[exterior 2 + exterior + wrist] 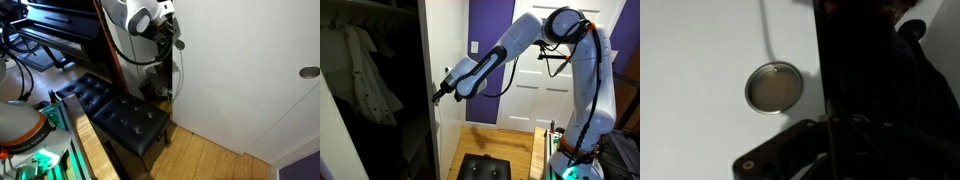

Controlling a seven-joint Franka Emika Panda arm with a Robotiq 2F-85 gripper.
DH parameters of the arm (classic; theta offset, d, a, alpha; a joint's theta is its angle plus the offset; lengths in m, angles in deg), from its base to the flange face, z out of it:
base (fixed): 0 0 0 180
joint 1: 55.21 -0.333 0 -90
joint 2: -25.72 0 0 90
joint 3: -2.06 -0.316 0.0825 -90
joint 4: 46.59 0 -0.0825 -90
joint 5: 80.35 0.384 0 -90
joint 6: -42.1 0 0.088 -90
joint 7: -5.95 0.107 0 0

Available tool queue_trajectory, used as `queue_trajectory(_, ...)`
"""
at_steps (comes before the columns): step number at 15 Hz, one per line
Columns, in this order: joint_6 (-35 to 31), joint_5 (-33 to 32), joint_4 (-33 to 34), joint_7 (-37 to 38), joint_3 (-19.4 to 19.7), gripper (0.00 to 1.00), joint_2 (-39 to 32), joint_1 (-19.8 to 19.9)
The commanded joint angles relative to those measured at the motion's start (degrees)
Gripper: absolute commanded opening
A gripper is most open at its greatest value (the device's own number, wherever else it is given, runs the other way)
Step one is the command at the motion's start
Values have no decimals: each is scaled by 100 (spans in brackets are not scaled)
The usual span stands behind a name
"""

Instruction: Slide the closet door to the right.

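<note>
Closet (402, 130) holds hanging garments (365, 78); pincer (440, 94) at closet door (451, 40) edge.

**White-shelled arm (520, 45), dark at the tip**

Built of rounded, glossy white links, banded grey at the joints. Capped at the far left end with a black gripper (442, 93). Trailed underneath by a thin black cable (525, 75). Lit green around the base (563, 172).

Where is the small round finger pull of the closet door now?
In the wrist view, the finger pull sits left of centre on the white closet door, close to its edge.
</note>
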Motion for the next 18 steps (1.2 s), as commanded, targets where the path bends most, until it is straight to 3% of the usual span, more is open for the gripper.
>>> queue_trajectory(1,-200,41,-120,26,184,0,4,186)
queue_trajectory(8,-444,35,-172,124,448,0,-23,279)
queue_trajectory(14,-740,34,-37,140,823,0,-179,586)
queue_trajectory(18,56,-52,-81,134,54,0,-113,1191)
